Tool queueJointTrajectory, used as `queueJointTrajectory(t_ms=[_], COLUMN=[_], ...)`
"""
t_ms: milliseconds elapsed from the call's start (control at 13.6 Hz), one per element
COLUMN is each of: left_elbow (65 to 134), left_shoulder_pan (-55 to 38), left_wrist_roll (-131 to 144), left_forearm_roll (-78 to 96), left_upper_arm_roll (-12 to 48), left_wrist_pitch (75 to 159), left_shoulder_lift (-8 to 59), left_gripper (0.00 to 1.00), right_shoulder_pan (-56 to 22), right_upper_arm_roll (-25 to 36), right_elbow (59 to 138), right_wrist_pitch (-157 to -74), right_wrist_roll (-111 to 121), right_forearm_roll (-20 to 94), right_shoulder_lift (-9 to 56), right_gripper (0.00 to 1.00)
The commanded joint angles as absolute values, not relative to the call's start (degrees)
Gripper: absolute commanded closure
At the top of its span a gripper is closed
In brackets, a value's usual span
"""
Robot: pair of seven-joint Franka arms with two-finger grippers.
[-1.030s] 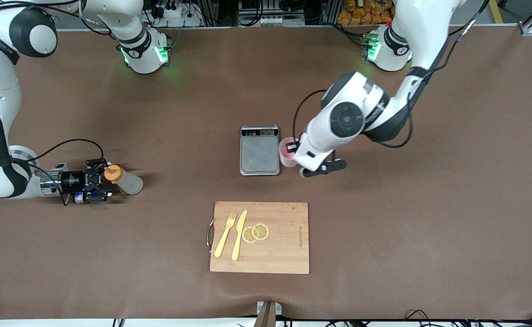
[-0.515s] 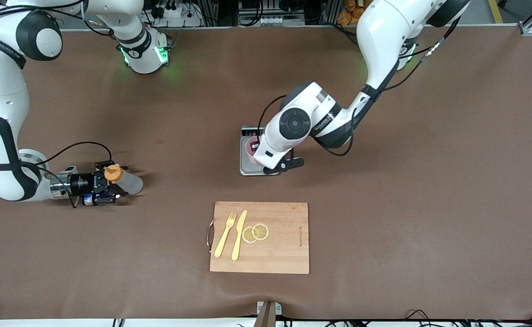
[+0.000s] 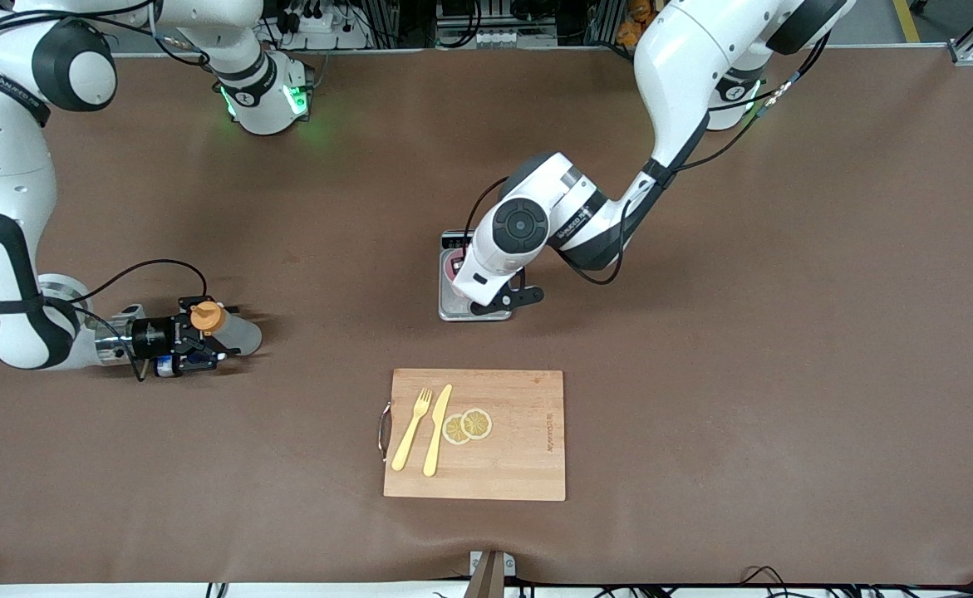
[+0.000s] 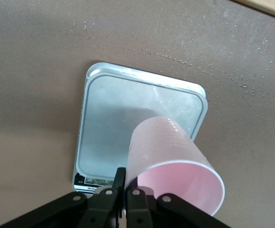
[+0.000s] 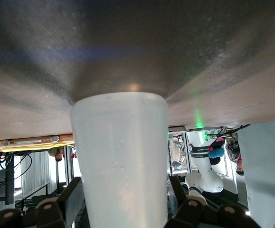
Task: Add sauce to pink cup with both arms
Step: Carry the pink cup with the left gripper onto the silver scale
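Note:
The sauce (image 3: 235, 333), a frosted white squeeze bottle with an orange cap (image 3: 207, 316), stands at the right arm's end of the table. My right gripper (image 3: 213, 339) reaches in level with the table and is round the bottle's upper body. My left gripper (image 4: 126, 178) is shut on the rim of the pink cup (image 4: 168, 154). It holds the cup upright over the steel plate of the scale (image 4: 113, 109). In the front view the left arm's hand covers most of the scale (image 3: 475, 311), and only a sliver of the cup (image 3: 453, 267) shows.
A wooden cutting board (image 3: 519, 432) lies nearer to the front camera than the scale. On it are a yellow fork (image 3: 412, 428), a yellow knife (image 3: 437, 428) and two lemon slices (image 3: 468, 425).
My left arm has carried the pink cup from beside the scale to over its plate. My right gripper has slid a little farther onto the sauce bottle, which has stayed put.

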State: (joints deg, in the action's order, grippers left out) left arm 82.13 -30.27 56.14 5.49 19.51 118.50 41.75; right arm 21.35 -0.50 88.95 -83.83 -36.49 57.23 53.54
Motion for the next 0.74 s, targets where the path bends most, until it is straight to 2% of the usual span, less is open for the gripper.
queueJointTrajectory(t_ms=[0, 147, 515, 589, 662], left_elbow=[81.0, 81.1, 81.1, 81.1, 81.0], left_shoulder_pan=[-30.9, -30.9, -31.0, -31.1, -31.1], left_wrist_roll=[56.6, 56.6, 56.6, 56.8, 56.8], left_forearm_roll=[5.1, 5.1, 5.2, 5.3, 5.2], left_upper_arm_roll=[18.7, 18.7, 18.8, 18.7, 18.8], left_wrist_pitch=[115.2, 114.6, 114.6, 114.7, 114.7], left_shoulder_lift=[42.0, 42.1, 42.3, 42.4, 42.5], left_gripper=[1.00, 1.00, 1.00, 0.77, 0.46], right_shoulder_pan=[21.2, 21.2, 19.4, 19.1, 19.1], right_upper_arm_roll=[-0.4, -0.3, -0.2, -0.2, -0.2], right_elbow=[87.6, 87.4, 85.5, 84.9, 84.6], right_wrist_pitch=[-83.4, -83.4, -83.4, -83.3, -83.2], right_wrist_roll=[-36.2, -36.8, -40.4, -41.4, -42.0], right_forearm_roll=[58.1, 58.0, 57.5, 57.3, 57.3], right_shoulder_lift=[54.4, 54.2, 53.9, 53.8, 53.7], right_gripper=[0.27, 0.37, 0.40, 0.40, 0.40])
